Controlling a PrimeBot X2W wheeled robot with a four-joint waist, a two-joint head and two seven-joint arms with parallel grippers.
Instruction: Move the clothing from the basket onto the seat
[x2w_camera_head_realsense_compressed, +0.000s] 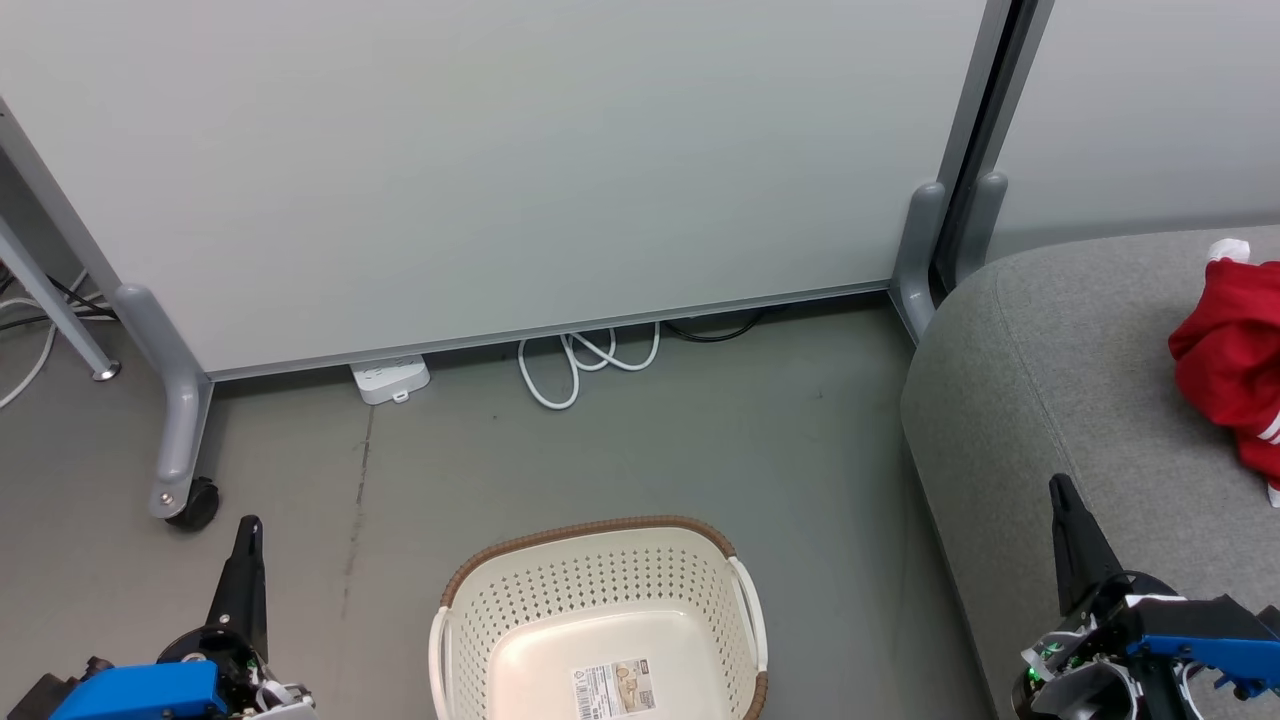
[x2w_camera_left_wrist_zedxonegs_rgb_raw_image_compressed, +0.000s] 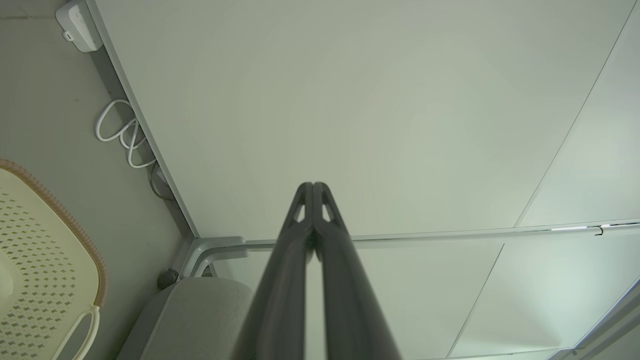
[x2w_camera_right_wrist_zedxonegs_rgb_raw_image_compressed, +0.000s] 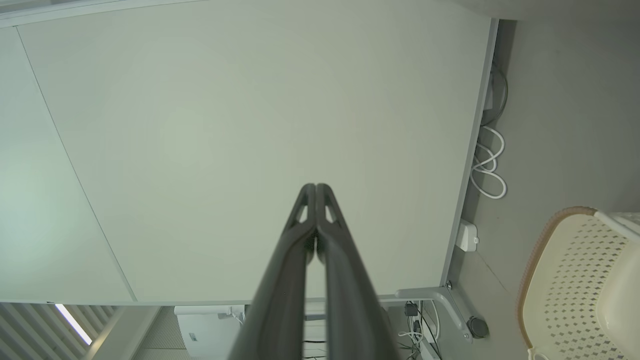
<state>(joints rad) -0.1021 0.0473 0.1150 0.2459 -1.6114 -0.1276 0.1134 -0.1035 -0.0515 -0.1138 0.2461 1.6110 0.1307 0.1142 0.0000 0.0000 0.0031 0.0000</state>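
Observation:
The cream basket (x2w_camera_head_realsense_compressed: 600, 620) with a brown rim stands on the floor at the bottom middle of the head view; only a label lies on its bottom. Its perforated wall also shows in the left wrist view (x2w_camera_left_wrist_zedxonegs_rgb_raw_image_compressed: 35, 260) and the right wrist view (x2w_camera_right_wrist_zedxonegs_rgb_raw_image_compressed: 575, 280). Red clothing (x2w_camera_head_realsense_compressed: 1235, 365) with white trim lies on the grey seat (x2w_camera_head_realsense_compressed: 1060, 380) at the right edge. My left gripper (x2w_camera_head_realsense_compressed: 250, 525) is shut at the lower left, left of the basket, holding nothing. My right gripper (x2w_camera_head_realsense_compressed: 1058, 485) is shut over the seat's front part, empty. Both wrist views show fingers pressed together (x2w_camera_left_wrist_zedxonegs_rgb_raw_image_compressed: 313, 186) (x2w_camera_right_wrist_zedxonegs_rgb_raw_image_compressed: 316, 186).
A pale partition panel (x2w_camera_head_realsense_compressed: 500, 170) on castor legs (x2w_camera_head_realsense_compressed: 185, 500) stands behind the basket. A white power strip (x2w_camera_head_realsense_compressed: 390, 378) and coiled white cable (x2w_camera_head_realsense_compressed: 580, 362) lie at its base. A table leg (x2w_camera_head_realsense_compressed: 60, 310) and cables are at far left. Grey floor (x2w_camera_head_realsense_compressed: 750, 450) lies between basket and seat.

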